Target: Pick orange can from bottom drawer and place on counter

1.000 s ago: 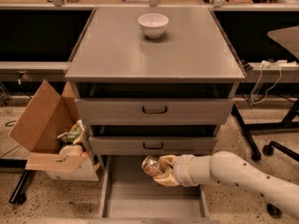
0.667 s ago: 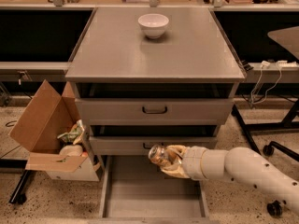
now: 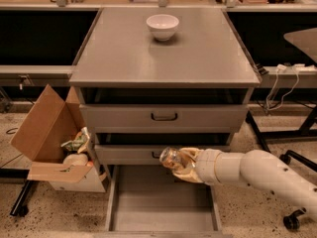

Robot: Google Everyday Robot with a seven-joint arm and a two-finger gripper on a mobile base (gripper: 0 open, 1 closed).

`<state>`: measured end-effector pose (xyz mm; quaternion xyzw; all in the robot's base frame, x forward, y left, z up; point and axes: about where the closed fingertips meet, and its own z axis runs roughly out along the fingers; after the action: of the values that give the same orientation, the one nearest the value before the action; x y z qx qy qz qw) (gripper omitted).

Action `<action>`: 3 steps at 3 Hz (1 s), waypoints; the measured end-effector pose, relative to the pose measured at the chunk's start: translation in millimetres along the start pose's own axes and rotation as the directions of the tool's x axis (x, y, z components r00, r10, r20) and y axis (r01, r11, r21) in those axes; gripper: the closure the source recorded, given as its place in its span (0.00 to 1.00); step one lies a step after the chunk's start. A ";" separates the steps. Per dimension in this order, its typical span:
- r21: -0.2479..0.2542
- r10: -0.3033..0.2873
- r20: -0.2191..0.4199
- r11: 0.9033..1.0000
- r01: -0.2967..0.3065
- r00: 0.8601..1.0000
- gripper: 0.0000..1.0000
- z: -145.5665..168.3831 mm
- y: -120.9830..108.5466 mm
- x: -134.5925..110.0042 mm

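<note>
Table (image 3: 198,58): wide bare front half, best landing zone. Bottom drawer (image 3: 163,205): open below. Claw (image 3: 179,163): clamped round the orange can (image 3: 172,157), hanging above that drawer, before the middle drawer's (image 3: 124,153) front. 1 white bowl (image 3: 162,26): rear centre, well apart. Judgement: back out, rise past the table's front lip, then reach in.

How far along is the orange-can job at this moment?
Done: the bottom drawer is open and the orange can is off its floor. In hand: the end effector grips the can in front of the middle drawer. Left: raise it and set it on the counter, where a white bowl sits.
</note>
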<state>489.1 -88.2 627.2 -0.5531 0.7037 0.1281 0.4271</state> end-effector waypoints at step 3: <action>0.206 -0.181 -0.028 0.961 0.183 0.983 1.00 -115.7 -147.4 -117.5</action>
<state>569.6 -137.4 827.3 -0.5684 0.6613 0.0115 0.4893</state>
